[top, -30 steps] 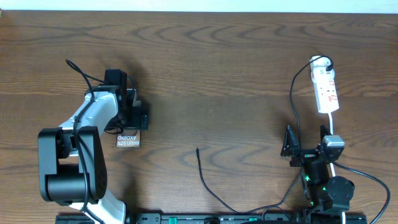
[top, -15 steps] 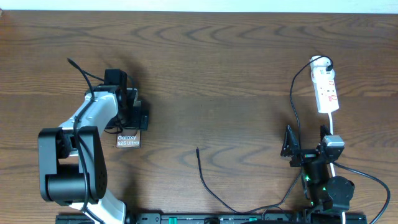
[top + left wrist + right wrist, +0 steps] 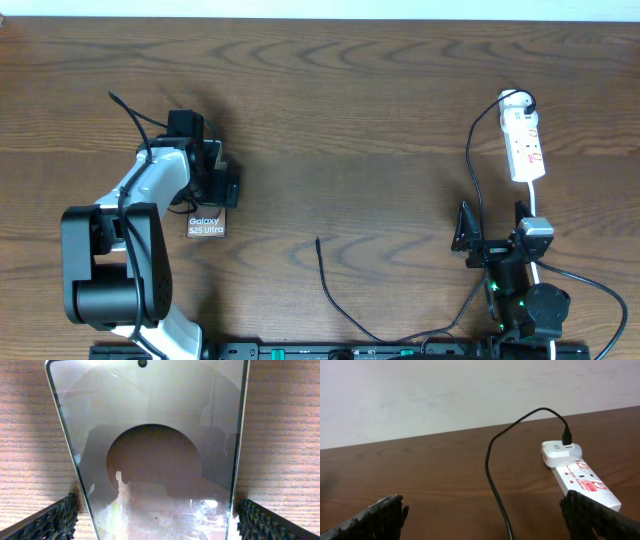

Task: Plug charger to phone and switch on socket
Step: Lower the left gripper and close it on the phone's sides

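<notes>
The phone [image 3: 206, 226] lies flat at the table's left, its white "Galaxy" lettering showing past my left arm. In the left wrist view its glossy face [image 3: 150, 425] fills the frame. My left gripper [image 3: 157, 520] [image 3: 208, 195] is open and straddles the phone, with a small gap on each side. The socket [image 3: 524, 140] [image 3: 585, 482] lies at the far right. The charger [image 3: 470, 170] [image 3: 492, 470] runs from the socket's adapter [image 3: 561, 452] down past my right gripper; its free plug tip [image 3: 318, 240] rests mid-table. My right gripper [image 3: 492, 228] [image 3: 485, 510] is open and empty, near the cable.
The socket's white cord [image 3: 580, 280] runs straight towards the front, under the right gripper, by the right arm's base [image 3: 530, 305]. The left arm's base [image 3: 232, 351] stands at the front left. A pale wall [image 3: 470, 390] rises behind the table's far edge.
</notes>
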You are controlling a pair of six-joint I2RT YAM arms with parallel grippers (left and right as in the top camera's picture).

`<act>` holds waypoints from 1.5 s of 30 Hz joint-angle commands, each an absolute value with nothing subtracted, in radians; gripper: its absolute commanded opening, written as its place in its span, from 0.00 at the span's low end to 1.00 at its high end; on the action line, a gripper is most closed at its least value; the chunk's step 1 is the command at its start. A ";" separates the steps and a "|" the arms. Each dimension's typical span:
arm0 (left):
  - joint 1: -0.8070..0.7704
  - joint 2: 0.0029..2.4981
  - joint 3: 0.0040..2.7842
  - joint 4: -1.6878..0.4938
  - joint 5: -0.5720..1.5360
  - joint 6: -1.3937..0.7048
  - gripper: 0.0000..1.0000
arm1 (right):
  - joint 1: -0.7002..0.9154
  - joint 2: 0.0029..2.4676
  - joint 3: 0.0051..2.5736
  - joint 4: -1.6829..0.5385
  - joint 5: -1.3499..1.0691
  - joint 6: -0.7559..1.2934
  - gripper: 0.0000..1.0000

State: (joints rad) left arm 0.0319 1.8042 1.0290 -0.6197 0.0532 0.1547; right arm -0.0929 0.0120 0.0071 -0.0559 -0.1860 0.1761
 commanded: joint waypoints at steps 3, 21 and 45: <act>0.036 1.801 1.015 -0.620 0.037 0.161 0.93 | -0.085 0.006 0.006 -0.060 -0.186 0.178 0.99; 0.036 1.801 1.015 -0.635 0.037 0.161 0.96 | -0.085 0.006 0.006 -0.060 -0.186 0.178 0.99; 0.036 1.801 1.001 -0.642 0.041 0.160 0.96 | -0.085 0.006 0.006 -0.060 -0.186 0.178 0.99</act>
